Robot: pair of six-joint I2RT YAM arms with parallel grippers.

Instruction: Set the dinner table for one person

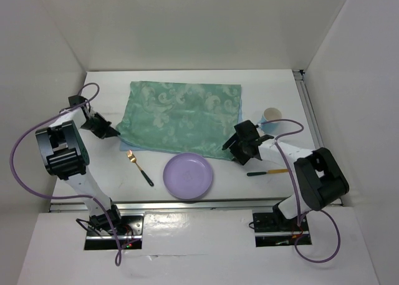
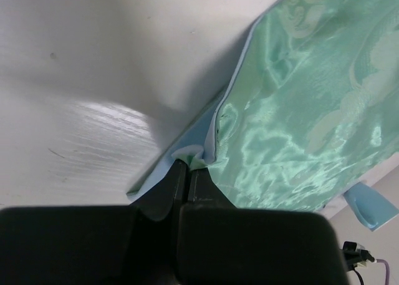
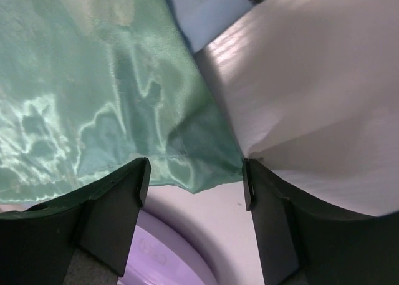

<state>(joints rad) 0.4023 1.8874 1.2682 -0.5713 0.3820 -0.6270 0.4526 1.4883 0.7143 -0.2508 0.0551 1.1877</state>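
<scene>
Status: early stage. The cloth is being laid, and no tableware is in position.

1. The desk fills the work area in front of both arm bases. The green cloth lies spread flat on its far middle part, slightly skewed. A light blue layer shows under its edges.
2. The left hand is clenched on the near left corner of the green cloth. The fabric bunches between its fingertips.
3. The right hand is released. Its jaws stand apart on either side of the near right corner of the cloth, and nothing is gripped.
4. The purple plate and the fork rest on the bare desk near the front edge. The plate is just beside the cloth's near edge.
5. The cup stands just beside the cloth's right edge. A dark-handled utensil lies on the bare desk to the right of the plate.

Remaining, by judgement: settle the cloth, then move the plate, fork, utensil and cup into place.
</scene>
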